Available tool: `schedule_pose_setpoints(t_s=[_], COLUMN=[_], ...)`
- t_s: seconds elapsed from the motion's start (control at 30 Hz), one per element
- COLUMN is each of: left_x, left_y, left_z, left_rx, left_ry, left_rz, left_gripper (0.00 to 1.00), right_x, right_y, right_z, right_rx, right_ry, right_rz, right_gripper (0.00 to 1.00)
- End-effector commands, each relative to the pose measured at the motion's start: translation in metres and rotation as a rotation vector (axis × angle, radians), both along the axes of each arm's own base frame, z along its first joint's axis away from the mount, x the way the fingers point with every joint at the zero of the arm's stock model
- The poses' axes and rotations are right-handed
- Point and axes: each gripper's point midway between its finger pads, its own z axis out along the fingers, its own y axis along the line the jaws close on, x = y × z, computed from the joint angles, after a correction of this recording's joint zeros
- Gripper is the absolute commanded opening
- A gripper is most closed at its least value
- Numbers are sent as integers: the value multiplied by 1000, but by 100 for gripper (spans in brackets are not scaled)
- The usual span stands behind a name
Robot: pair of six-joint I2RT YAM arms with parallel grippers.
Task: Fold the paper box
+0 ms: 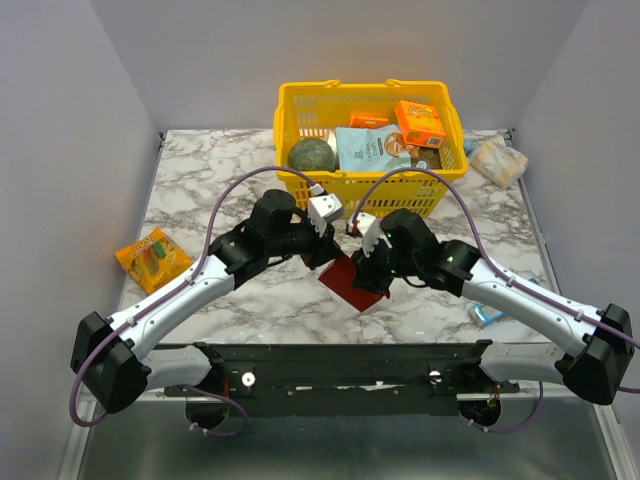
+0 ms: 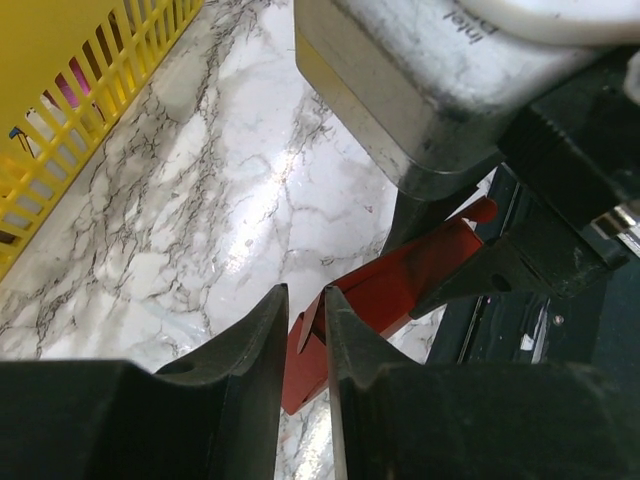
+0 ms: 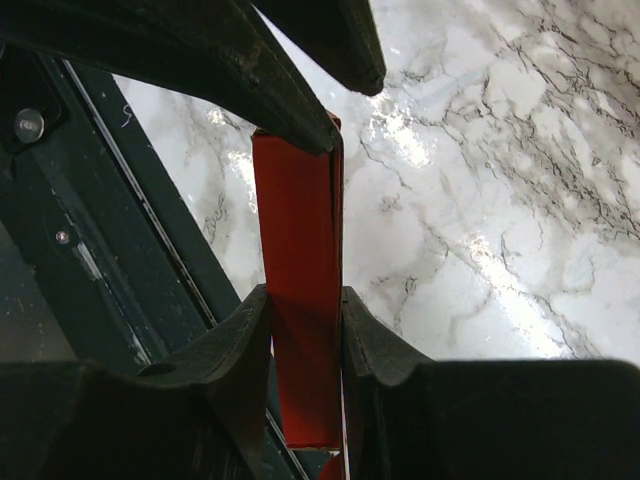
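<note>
Red thin card, paper box: held off the table just in front of the yellow basket, toward the arm bases, tilted, between the two arms.

Left fingers: on the box's basket-side left. In the left wrist view, the left fingers are nearly together, with a thin red edge of the paper box in the narrow gap.

Right fingers: on the box's right. In the right wrist view, the right fingers are clamped on the paper box, one pressed against each long side, and the box runs away from the camera as a narrow red slab.

Basket contents: a dark green round fruit, a pale blue pouch and an orange carton.

Orange snack packet: flat on the table, well to the left of the basket and nearer the arms.

Pale wrapped packet: on the table just right of the basket.
</note>
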Motion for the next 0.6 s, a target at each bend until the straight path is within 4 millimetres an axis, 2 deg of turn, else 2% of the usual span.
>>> schedule_pose_setpoints(t_s=[0.0, 0.03, 0.23, 0.37, 0.57], left_x=[-7, -8, -12, -10, -6], left_y=[-5, -5, -7, -7, -11], left_z=[2, 2, -7, -11, -19], left_rx=[10, 14, 41, 70, 85], left_ry=[0, 0, 15, 28, 103], left_rz=[-46, -47, -52, 14, 107], left_gripper=[24, 19, 8, 0, 0], right_x=[2, 2, 9, 15, 21], right_y=[-3, -4, -8, -13, -18], right_z=[-1, -1, -2, -5, -10], right_rx=[-25, -27, -46, -72, -102], right_ry=[-15, -17, -38, -55, -72], right_rz=[-6, -10, -44, -82, -117], right_gripper=[27, 27, 27, 25, 25])
